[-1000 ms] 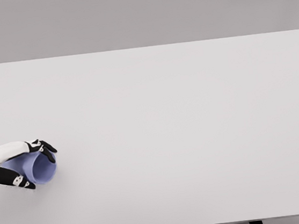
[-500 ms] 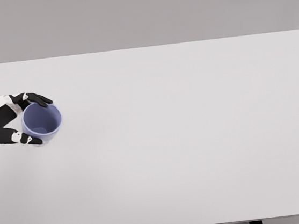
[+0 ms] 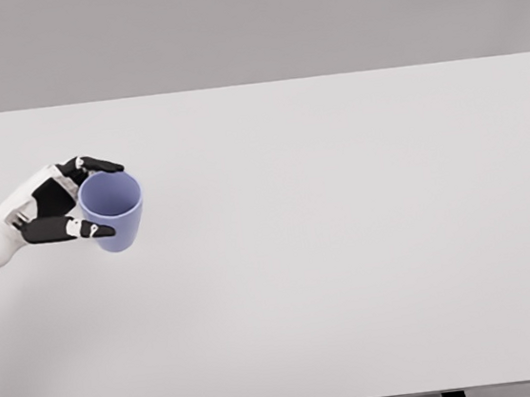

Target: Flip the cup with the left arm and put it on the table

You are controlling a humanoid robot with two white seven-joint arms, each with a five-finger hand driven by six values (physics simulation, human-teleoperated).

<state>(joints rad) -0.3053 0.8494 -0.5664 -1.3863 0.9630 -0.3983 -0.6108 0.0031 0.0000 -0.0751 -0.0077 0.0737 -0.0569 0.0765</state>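
Head view. Left hand (image 3: 54,211), white with black finger segments, enters from the left edge at about 9 o'clock of the frame; its forearm meets the edge slightly lower, near 8 o'clock.

The hand is closed around a lavender-blue, smooth-walled, handleless cup (image 3: 113,211). One set of black fingers (image 3: 92,165) curves over the rim at the cup's 11 o'clock; another black digit (image 3: 69,228) lies along the wall at the cup's 8 o'clock. The cup sits between them, so the grasp is a clamp from two sides, with the palm at the cup's 9 o'clock.

The cup is mouth-up, with the opening facing the camera and the inner wall visible. The body narrows toward the base, which points to about 5 o'clock. The axis looks close to upright, slightly tilted.

The cup is over the left part of the flat white rectangular table (image 3: 347,247), around 9 to 10 o'clock from table centre. I cannot tell whether the base touches the surface or hangs just above it.
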